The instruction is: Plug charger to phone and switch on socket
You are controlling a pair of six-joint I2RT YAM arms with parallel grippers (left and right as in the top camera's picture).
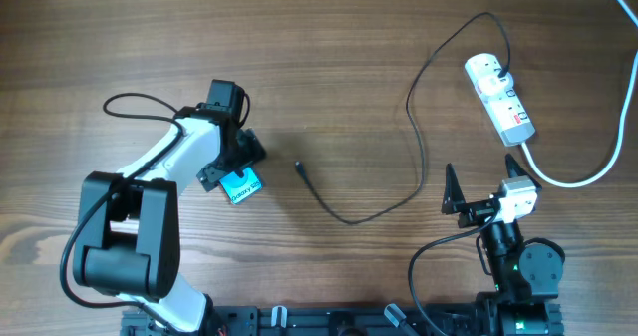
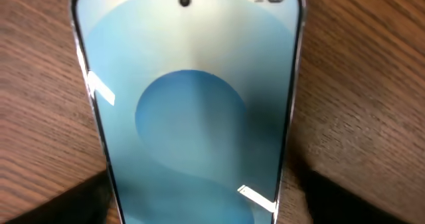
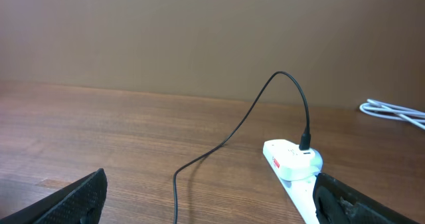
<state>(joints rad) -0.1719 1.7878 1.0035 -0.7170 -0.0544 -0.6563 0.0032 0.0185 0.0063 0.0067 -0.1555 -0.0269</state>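
Observation:
The phone [image 1: 244, 187] lies on the wooden table at the left, its turquoise screen up; it fills the left wrist view [image 2: 192, 104]. My left gripper [image 1: 231, 165] is right over it, open, with a finger at each side of the phone [image 2: 206, 201]. The charger, a thin black cable [image 1: 414, 127], runs from its loose tip [image 1: 299, 165] at mid-table to a plug [image 1: 506, 77] in the socket [image 1: 501, 99]. In the right wrist view the cable [image 3: 232, 134] rises to the socket [image 3: 292, 163]. My right gripper [image 1: 483, 181] is open and empty [image 3: 212, 201], short of the socket.
A thick white cord [image 1: 598, 176] loops from the socket's grey end along the right edge; another part shows in the right wrist view [image 3: 395, 111]. The arm bases stand at the table's front edge.

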